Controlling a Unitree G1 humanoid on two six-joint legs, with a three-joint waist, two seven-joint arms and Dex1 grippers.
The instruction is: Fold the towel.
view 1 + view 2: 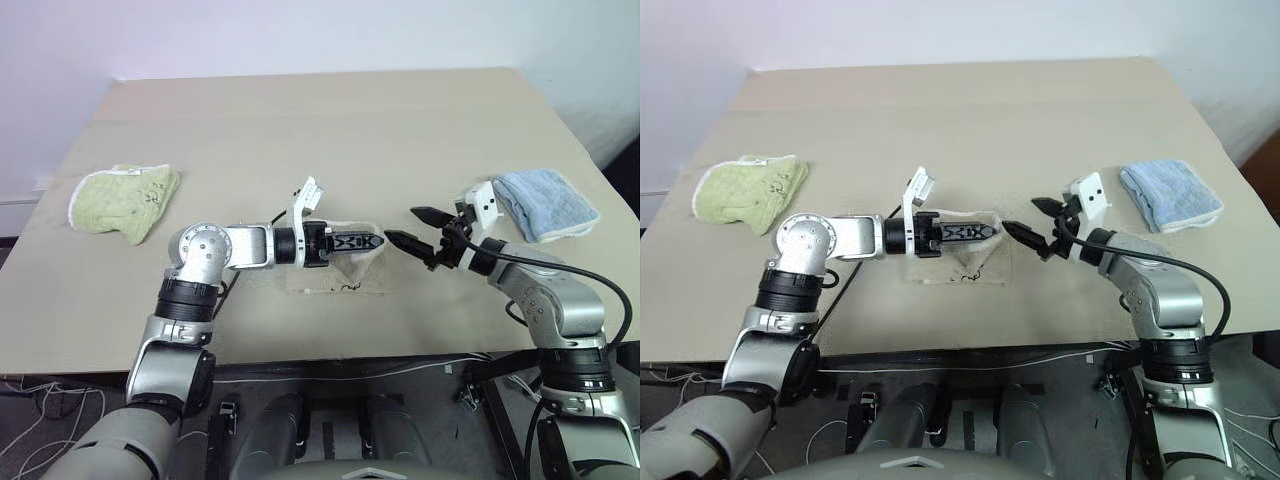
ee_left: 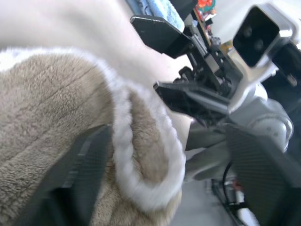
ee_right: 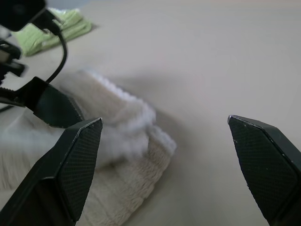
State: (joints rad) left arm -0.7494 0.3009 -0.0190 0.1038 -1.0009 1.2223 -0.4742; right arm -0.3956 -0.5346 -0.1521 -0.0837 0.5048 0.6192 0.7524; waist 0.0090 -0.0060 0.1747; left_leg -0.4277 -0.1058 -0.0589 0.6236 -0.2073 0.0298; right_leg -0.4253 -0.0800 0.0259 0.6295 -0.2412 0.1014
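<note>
- Three cloths lie on the table [image 1: 300, 120].
- The towel [image 1: 975, 268], beige and folded small, sits near the front edge at the centre.
- The light-green towel [image 1: 125, 200] is at its 9 o'clock; the light-blue towel [image 1: 545, 203] at 3 o'clock.
- The left gripper [image 2: 164, 188] hovers over the towel's right end, fingers spread, holding nothing.
- The right gripper [image 1: 420, 228], at 3 o'clock just beside the towel, gapes wide and empty.
</note>
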